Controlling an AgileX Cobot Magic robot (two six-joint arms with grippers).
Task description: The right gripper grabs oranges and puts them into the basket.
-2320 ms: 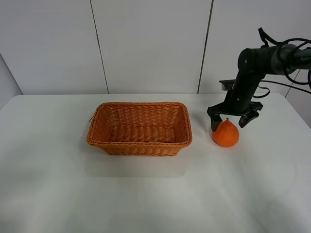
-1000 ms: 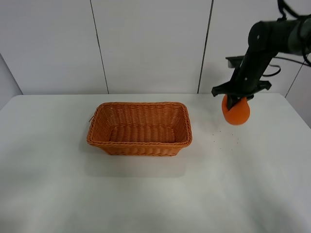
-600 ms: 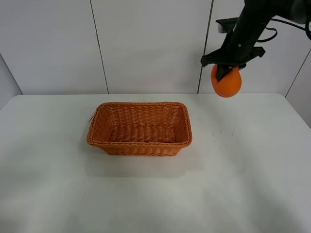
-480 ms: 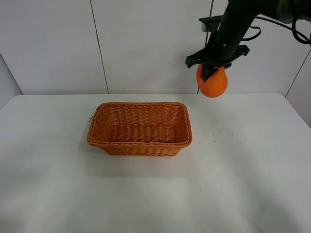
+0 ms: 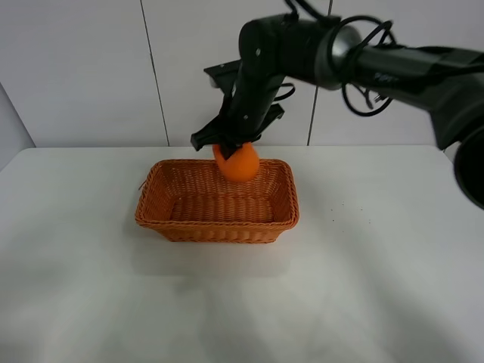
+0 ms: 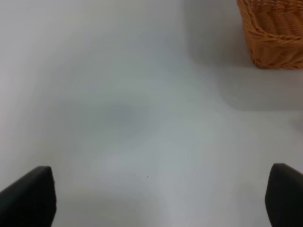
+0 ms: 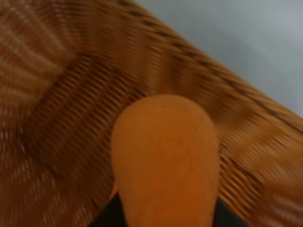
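One orange [image 5: 237, 164], clamped in the right gripper [image 5: 231, 146], hangs above the inside of the basket [image 5: 219, 224]; dropped here it would land in the basket.

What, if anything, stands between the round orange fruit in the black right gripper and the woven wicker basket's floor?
Nothing visible: the round orange fruit hangs from the right gripper over the wicker basket, whose floor is bare.
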